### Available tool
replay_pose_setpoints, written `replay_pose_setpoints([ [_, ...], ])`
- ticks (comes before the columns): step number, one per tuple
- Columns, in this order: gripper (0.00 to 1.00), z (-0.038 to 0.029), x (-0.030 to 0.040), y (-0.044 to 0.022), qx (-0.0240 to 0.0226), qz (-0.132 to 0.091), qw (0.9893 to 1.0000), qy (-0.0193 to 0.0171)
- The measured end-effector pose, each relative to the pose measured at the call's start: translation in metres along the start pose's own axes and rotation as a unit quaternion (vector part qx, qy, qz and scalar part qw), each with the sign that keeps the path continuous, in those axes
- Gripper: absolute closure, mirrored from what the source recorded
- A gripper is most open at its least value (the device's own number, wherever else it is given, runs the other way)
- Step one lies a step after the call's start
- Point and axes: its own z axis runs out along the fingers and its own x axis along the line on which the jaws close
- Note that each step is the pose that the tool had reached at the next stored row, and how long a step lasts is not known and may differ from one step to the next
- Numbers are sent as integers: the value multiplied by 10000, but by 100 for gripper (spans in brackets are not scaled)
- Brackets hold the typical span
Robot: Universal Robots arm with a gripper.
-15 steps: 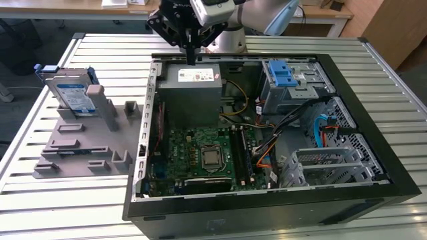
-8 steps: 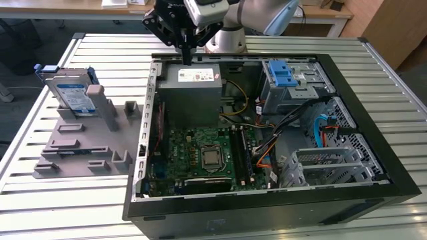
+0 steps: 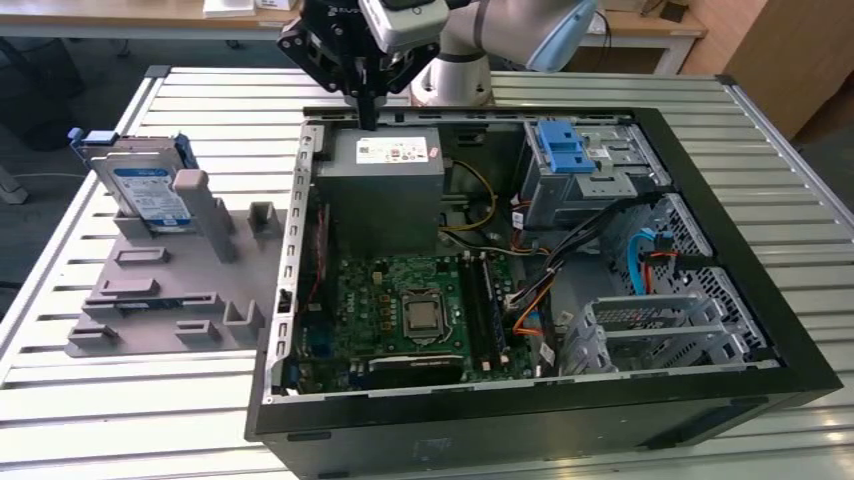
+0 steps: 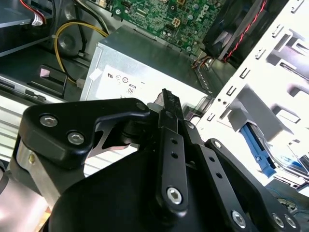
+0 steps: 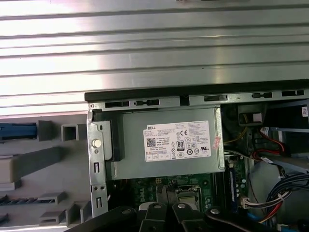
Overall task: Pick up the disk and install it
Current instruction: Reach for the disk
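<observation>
The disk (image 3: 144,192) is a silver-grey drive with a blue-and-white label and blue side rails. It stands on edge in the grey holder (image 3: 160,290) at the exterior view's left, beside the open computer case (image 3: 534,400). My gripper (image 3: 363,118) hangs over the case's far edge, just above the grey power supply box (image 3: 384,190), well away from the disk. Its fingers are shut together with nothing between them, as both wrist views also show (image 4: 167,99) (image 5: 164,193). A blue rail end (image 5: 17,131) of the disk peeks in at the edge of the first wrist view.
Inside the case lie the green motherboard (image 3: 414,310), a drive cage with a blue latch (image 3: 567,150), loose cables (image 3: 641,260) and a metal bay (image 3: 654,335). The case rests on a slatted metal table (image 3: 120,420). The arm's base (image 3: 447,75) stands behind the case.
</observation>
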Motion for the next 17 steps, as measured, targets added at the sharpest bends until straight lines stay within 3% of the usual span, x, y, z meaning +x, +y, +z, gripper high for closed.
replay_pose_setpoints([
  [15,89,-1,52,-4,0,0,10000,0],
  [17,89,-1,59,-3,18,0,10000,-1],
])
